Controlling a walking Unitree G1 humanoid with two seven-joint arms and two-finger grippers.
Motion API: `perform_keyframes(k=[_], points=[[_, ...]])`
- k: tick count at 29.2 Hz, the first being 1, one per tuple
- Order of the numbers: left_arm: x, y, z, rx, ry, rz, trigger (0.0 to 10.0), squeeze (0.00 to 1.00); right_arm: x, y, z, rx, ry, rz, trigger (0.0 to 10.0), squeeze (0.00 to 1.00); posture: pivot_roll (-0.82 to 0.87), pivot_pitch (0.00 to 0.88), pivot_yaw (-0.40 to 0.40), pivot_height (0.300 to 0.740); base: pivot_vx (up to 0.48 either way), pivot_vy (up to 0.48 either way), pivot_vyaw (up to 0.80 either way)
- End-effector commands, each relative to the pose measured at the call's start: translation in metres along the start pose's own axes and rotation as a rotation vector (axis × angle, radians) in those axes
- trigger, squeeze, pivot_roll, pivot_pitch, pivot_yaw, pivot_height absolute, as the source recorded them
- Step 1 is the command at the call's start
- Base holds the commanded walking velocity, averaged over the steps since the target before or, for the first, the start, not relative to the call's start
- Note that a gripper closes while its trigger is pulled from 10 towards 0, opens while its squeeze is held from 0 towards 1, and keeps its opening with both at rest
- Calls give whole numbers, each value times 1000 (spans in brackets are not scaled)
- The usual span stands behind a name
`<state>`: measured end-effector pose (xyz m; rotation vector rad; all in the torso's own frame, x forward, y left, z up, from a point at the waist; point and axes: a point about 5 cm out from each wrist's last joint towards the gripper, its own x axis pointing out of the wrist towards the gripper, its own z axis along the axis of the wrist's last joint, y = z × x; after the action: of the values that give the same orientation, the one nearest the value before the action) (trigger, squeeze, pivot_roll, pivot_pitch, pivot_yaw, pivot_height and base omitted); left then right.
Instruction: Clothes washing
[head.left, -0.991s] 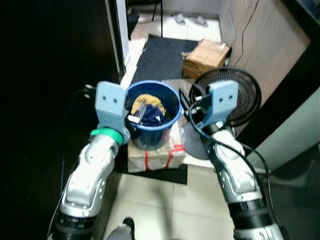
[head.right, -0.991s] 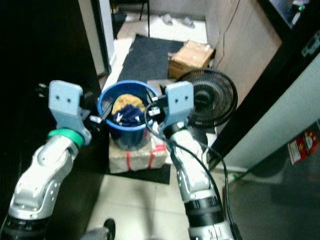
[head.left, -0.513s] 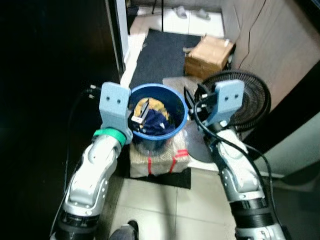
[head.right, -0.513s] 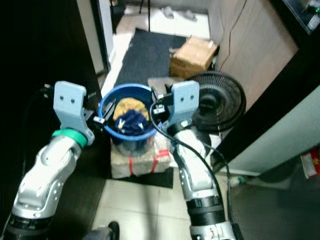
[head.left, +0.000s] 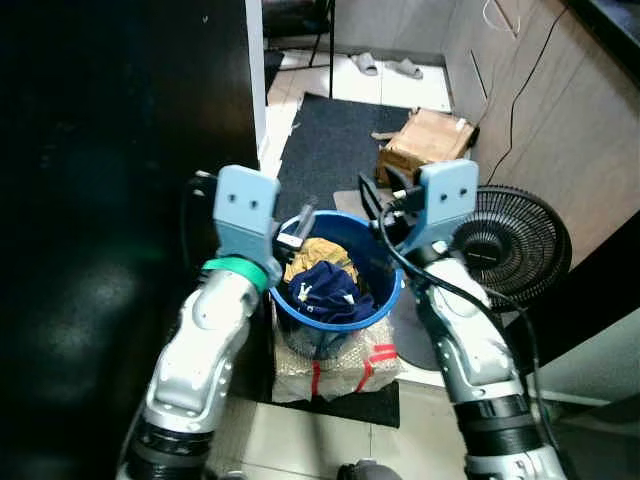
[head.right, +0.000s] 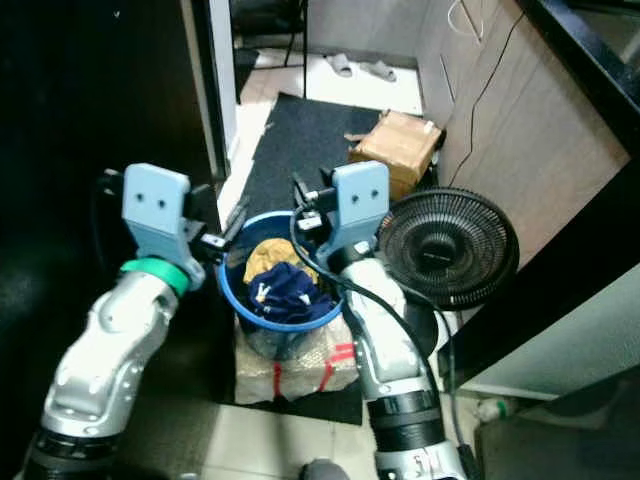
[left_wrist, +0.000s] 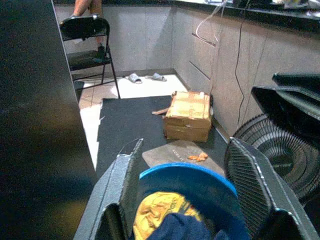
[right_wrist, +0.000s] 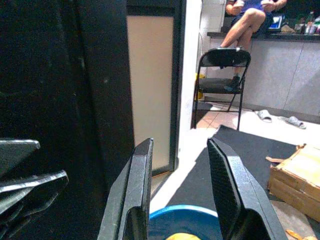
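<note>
A blue bucket (head.left: 332, 322) holds a yellow cloth (head.left: 318, 256) and a navy garment (head.left: 332, 284). It stands on a wrapped parcel with red straps (head.left: 345, 366). My left gripper (head.left: 297, 222) hovers at the bucket's far-left rim, open with nothing between its fingers. In the left wrist view the left gripper (left_wrist: 185, 145) looks down on the bucket (left_wrist: 200, 182) and the yellow cloth (left_wrist: 159, 212). My right gripper (head.left: 372, 200) is above the far-right rim. In the right wrist view the right gripper (right_wrist: 180, 142) is open and holds nothing.
A black floor fan (head.left: 512, 242) stands right beside the bucket. A cardboard box (head.left: 426, 142) lies on a dark mat (head.left: 325, 140) beyond. A black wall (head.left: 120, 200) closes the left side. A folding chair (right_wrist: 224, 65) and a seated person (right_wrist: 250, 17) are farther off.
The whole picture has shifted, so the camera has moved; the bucket now lies lower in it. Both grippers now stand by the bucket's far rim.
</note>
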<state>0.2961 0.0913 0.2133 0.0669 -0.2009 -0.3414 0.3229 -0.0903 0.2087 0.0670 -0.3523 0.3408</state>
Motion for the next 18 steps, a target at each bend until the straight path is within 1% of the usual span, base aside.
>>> perform_keyframes(k=[1,3,12,18], points=[[-4,23,-5,34,29,73,10000,0,-2,-5,-1,1,10,-12,10000,0,41,53,-6,740,412,244,0],[-4,23,-6,20,35,75,10000,0,-2,-5,-1,1,10,-10,10000,0,41,53,-6,740,356,259,0],[-4,20,-5,12,25,56,10000,0,-2,-5,-1,1,9,-9,10000,0,39,54,-6,740,0,0,0],[-3,21,-6,-8,37,75,10000,0,-2,-5,-1,1,8,-9,10000,0,39,57,-6,740,0,0,0]])
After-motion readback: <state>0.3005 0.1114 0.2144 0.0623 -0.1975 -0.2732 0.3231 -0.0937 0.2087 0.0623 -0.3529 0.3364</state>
